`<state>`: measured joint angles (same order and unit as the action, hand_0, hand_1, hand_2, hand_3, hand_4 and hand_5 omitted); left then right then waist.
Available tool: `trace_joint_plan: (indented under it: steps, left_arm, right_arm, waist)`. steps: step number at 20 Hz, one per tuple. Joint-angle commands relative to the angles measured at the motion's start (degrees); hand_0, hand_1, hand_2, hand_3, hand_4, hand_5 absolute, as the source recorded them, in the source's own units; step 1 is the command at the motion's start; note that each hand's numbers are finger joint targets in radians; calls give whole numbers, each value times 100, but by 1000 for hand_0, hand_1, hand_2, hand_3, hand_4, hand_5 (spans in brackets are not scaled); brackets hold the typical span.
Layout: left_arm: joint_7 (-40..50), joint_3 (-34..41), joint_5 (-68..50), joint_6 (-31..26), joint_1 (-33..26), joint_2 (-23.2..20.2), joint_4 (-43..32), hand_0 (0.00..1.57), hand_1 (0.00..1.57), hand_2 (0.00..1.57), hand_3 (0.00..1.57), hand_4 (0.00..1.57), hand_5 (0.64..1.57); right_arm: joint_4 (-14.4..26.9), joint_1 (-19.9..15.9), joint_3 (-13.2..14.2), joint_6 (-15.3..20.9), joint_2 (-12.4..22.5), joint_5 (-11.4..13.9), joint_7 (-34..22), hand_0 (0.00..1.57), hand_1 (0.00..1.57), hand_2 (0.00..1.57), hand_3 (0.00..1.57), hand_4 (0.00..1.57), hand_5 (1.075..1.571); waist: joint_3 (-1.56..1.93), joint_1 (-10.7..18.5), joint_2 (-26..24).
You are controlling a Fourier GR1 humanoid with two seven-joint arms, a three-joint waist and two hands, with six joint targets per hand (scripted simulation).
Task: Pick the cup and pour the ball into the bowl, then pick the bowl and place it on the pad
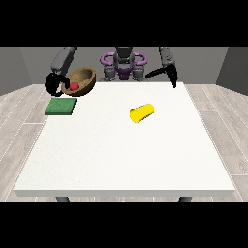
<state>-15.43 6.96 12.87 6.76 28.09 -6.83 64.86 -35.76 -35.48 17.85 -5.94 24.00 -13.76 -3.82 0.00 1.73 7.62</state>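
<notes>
- Gripping the wooden bowl (83,80), the hand at the view's left (52,83) has its black fingers curled round the bowl's near rim and holds it lifted above the table's far left corner.
- Tilted with its opening toward the camera, the bowl shows the red ball (74,86) resting inside it.
- Just below and in front of the bowl, the green pad (60,106) lies flat at the left edge of the white table (126,160); the bowl is not on it.
- Lying on its side near the table's middle is the yellow cup (141,113), its open end facing left and toward the camera.
- Over the far right edge, the hand at the view's right (170,73) hangs with straight fingers spread, holding nothing.
</notes>
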Motion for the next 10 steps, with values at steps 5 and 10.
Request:
trace_joint_plan:
  steps: [5, 10]
  left_arm:
    - [-454, -115, 174, 402, 193, 124, 277, 0, 0, 0, 0, 0, 1565]
    - [-501, -283, 356, 528, 332, 110, 739, 0, 0, 0, 0, 0, 1564]
  right_arm:
    - [424, 25, 642, -1022, 1010, -482, 515, 1571, 1571, 1571, 1571, 1062, 1562]
    - [763, -50, 860, -1214, 1406, -481, 1195, 1571, 1571, 1571, 1442, 1031, 1563]
  waist:
    - [8, 78, 926]
    - [11, 180, 1672]
